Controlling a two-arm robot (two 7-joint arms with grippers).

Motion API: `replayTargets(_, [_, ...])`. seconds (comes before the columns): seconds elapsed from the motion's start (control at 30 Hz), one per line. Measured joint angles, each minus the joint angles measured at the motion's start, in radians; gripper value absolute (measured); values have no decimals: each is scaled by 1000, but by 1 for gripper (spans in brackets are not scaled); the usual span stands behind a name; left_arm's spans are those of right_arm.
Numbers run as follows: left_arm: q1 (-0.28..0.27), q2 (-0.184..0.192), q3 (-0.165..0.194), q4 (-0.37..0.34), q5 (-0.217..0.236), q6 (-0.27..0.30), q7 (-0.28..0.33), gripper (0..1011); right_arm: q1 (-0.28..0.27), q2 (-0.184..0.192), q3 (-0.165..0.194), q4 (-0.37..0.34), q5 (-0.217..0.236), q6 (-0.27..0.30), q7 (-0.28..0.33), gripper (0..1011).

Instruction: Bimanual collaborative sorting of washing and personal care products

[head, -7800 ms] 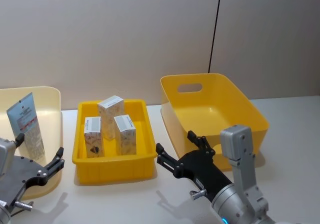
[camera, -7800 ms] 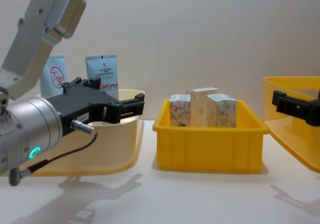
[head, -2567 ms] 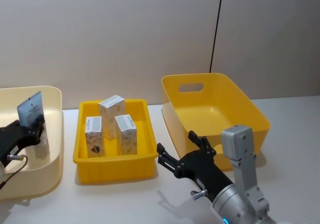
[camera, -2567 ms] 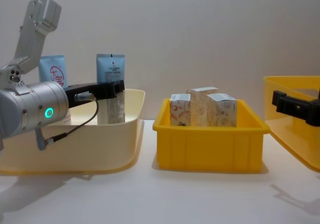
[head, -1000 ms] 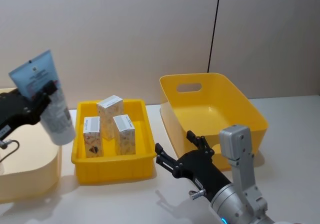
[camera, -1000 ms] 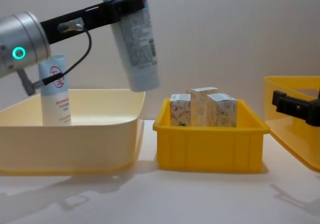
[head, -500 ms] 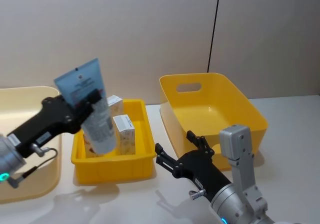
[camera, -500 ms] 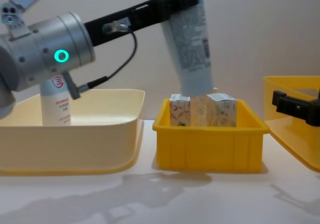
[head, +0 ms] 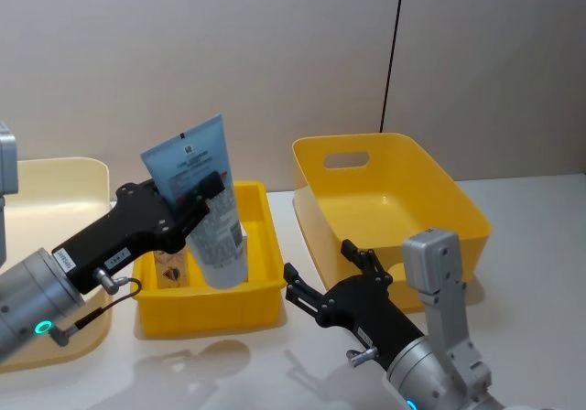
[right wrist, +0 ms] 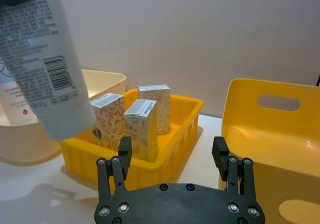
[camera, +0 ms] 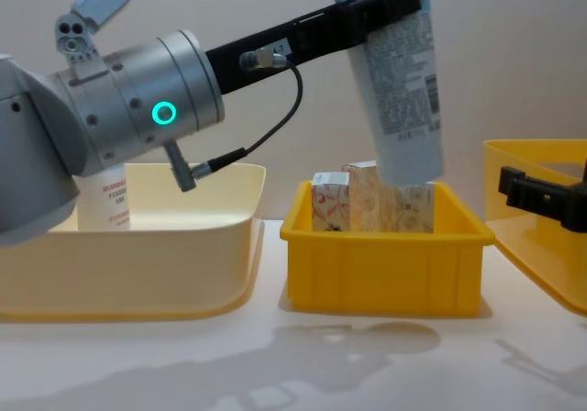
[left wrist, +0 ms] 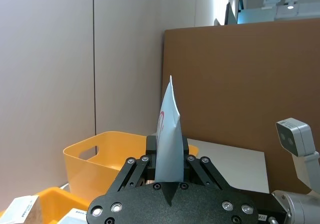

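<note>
Deep bin (head: 458, 204) placed at 3 o'clock of tray (head: 206, 305). Tube (head: 222, 241) clamped by left gripper (head: 194, 199), held over tray, tilted, cap toward 5 o'clock. Right gripper (head: 320, 260) spread wide, nothing held, 4 o'clock of tray. Cartons (camera: 332, 205) stood in tray.

I can read no word or number anywhere. The tube (right wrist: 37, 54) I hold carries blocks of fine print and a barcode (right wrist: 56, 74), all too small to make out. The 2nd tube (camera: 104, 200) in the pale bin (camera: 138, 264) and the 3 cartons' (right wrist: 141, 129) white tops show print just as illegible.
</note>
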Motion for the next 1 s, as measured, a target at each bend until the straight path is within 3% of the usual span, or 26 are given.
replayTargets(0.37, [-5,-9,14,6,3,-7,-7,240,-18,35,16,-27,48,0,84,1001])
replayTargets(0.87, [-7,-14,20,10,4,-9,-10,241,-64,134,64,-111,202,33,282,1001])
replayTargets(1.0, [-7,-14,21,10,4,-10,-11,241,-68,146,72,-126,229,39,306,1001])
